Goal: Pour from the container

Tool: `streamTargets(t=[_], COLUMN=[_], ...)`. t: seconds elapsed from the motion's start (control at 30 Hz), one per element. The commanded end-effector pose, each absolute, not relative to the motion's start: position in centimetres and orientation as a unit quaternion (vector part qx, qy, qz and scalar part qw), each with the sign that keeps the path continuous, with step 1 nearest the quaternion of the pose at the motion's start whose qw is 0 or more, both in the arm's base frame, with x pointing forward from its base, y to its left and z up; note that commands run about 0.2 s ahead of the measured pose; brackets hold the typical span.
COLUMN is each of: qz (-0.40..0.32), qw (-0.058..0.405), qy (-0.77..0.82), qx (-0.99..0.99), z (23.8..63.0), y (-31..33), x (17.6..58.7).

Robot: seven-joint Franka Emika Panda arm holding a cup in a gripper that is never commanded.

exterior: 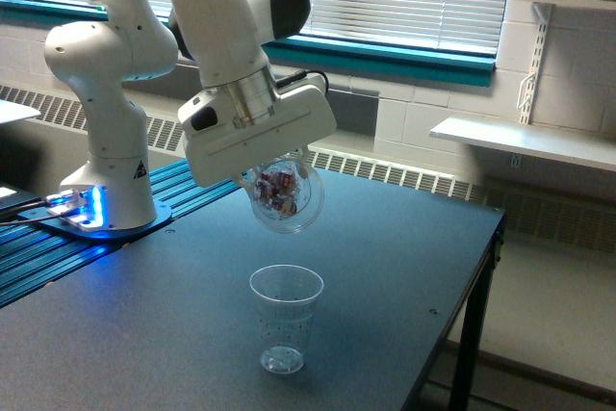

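the gripper [281,177] is clenched on the container [286,196], a small clear rounded cup held in the air above the desk [404,267]; the cup is tipped hard over, its wide rim facing down and toward the exterior view's right, with reddish-brown and pale bits bunched in the upper part near the fingers; the fingers themselves are mostly hidden under the broad white hand body; none of the bits can be seen falling.

below the container and slightly toward the desk's near edge stands a tapered clear cup [285,320], upright on the dark desk top, well apart from the container, with dark specks on its wall; it stands nearer the near edge than the far one; the arm's white base [108,185] sits on the blue ribbed strip [183,190] along the desk's left edge in the exterior view, a blue light glowing at its foot.
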State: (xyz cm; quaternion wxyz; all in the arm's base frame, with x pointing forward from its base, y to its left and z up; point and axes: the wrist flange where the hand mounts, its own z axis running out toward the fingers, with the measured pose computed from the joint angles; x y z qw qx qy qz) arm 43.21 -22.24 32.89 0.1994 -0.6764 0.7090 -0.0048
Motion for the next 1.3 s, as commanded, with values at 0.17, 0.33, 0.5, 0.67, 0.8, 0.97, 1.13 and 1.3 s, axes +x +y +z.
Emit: streamTargets(t=[0.17, 0.33, 0.5, 0.67, 0.8, 0.97, 1.13, 1.3], qz=[0.036, 0.043, 0.043, 0.045, 0.049, 0.052, 0.052, 0.053], qw=[0.199, 0.204, 0.211, 0.213, 0.213, 0.218, 0.223, 0.229], qy=[0.723, 0.725, 0.723, 0.722, 0.721, 0.723, 0.726, 0.73], qx=[-0.66, -0.656, -0.657, -0.657, -0.658, -0.654, -0.649, -0.642], z=[30.9, 30.2, 30.1, 30.1, 29.9, 29.8, 29.8, 29.9], y=[-23.7, -23.9, -23.6, -23.2, -22.7, -22.5, -22.4, -22.4], x=[43.9, 44.5, 44.9, 45.0, 45.1, 45.2, 45.4, 45.6])
